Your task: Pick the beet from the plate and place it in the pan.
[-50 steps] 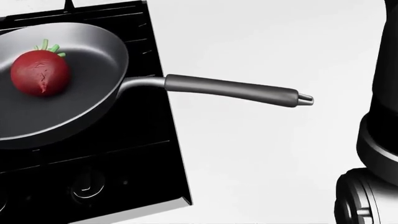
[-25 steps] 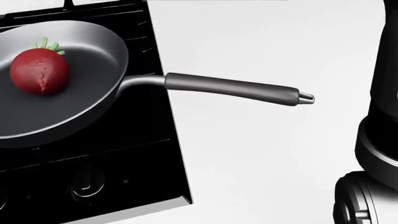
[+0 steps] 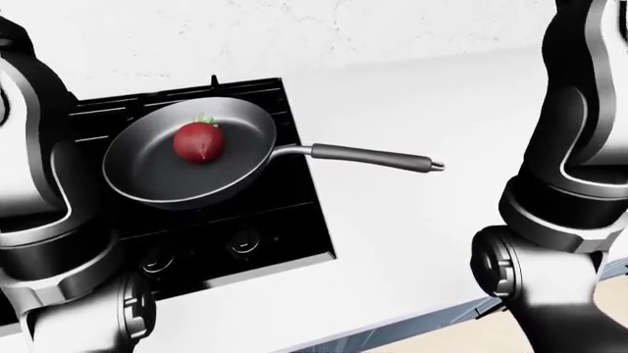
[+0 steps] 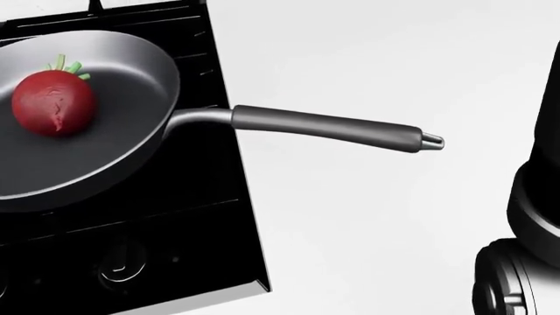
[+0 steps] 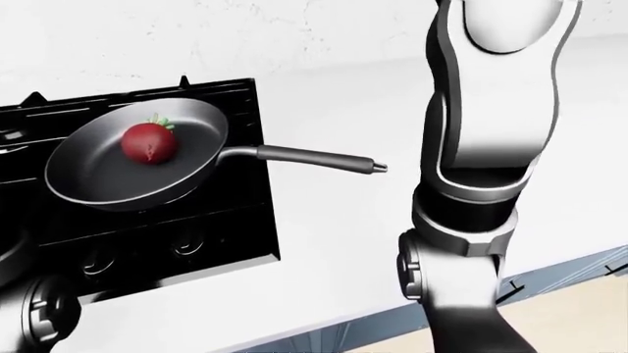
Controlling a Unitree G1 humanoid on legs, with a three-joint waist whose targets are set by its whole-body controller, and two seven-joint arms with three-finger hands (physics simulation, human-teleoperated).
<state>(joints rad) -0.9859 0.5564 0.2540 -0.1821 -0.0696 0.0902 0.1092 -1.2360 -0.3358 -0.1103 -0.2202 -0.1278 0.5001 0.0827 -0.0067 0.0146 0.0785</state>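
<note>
Resting in the pan (image 4: 131,118), the beet (image 4: 53,102) lies on the grey inner floor toward the pan's upper left part in the head view, its round red body showing a creased seam and its short green stalks pointing toward the top of the view. Nothing touches the beet but the pan beneath it.

The pan sits on the black stove (image 3: 285,228), over the burner nearest the stove's right edge. Its long dark handle (image 4: 333,128) runs out past that right edge and hangs above the white counter (image 4: 367,230), ending in a small metal tip (image 4: 432,140). Along the stove's lower edge, two round knobs (image 3: 241,241) show in the left-eye view, just below the pan.

The counter stretches to the right of the stove as a bare white surface, meeting a pale wall (image 3: 324,29) at the top of the eye views. The plate named in the task does not show in any view.

The robot's left arm (image 3: 49,243) stands at the left edge of the left-eye view, partly in front of the stove's lower left corner. The right arm (image 5: 481,184) rises through the right half of the right-eye view, over the counter's lower edge and well apart from the pan handle. Both arms are seen only as upper segments and joints; neither hand appears, so whether the fingers are spread or closed cannot be told.
</note>
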